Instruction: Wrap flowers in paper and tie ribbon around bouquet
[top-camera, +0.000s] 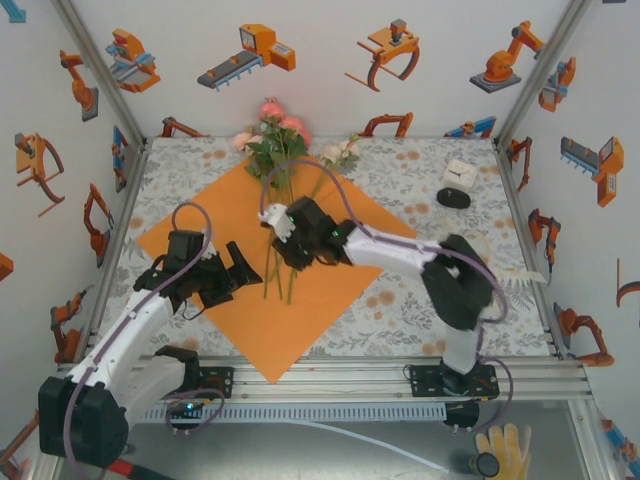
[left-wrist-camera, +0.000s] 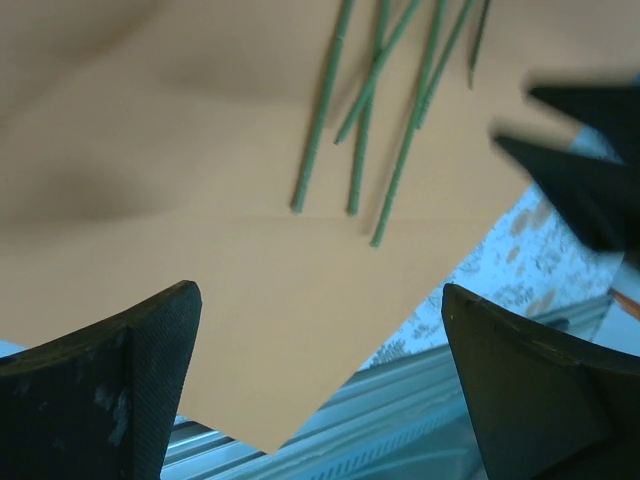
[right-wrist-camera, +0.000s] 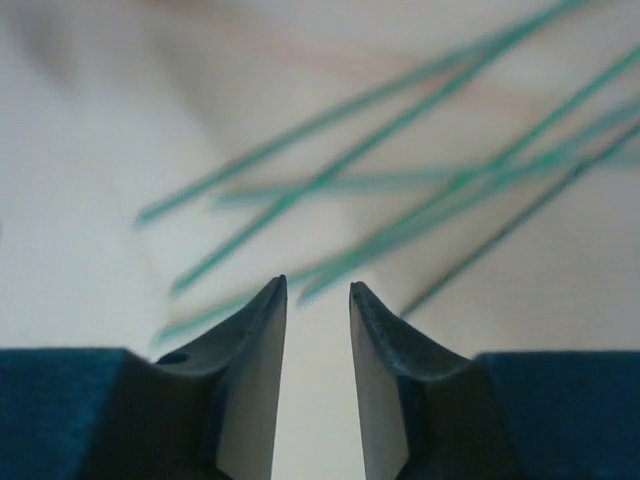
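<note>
The paper lies flat on the flowered table cloth. It is turned like a diamond, with one corner pointing at the near rail and the opposite one at the back wall. The flowers lie along its middle. The pink and cream blooms and the leaves hang over the far corner onto the cloth. The long green stems run back toward me and end on bare orange, short of the near corner. They are loose and fanned out, crossing one another, with nothing wrapped around them.

The left gripper hangs low over the left half of the sheet, just beside the stems. Its fingers are spread wide with nothing between them. From its wrist camera I can see the stem ends ahead and the near corner of the paper over the rail.

The right arm reaches in from the right, across the sheet. The right gripper sits right over the stems, about halfway along them. Its fingers are parted by a narrow gap, and the gap is bare. The stems lie just beyond the tips, not pinched.

Far right on the cloth, well apart from the paper, sit a small white box and a black disc. A yellow glove lies below the near rail on the right.
</note>
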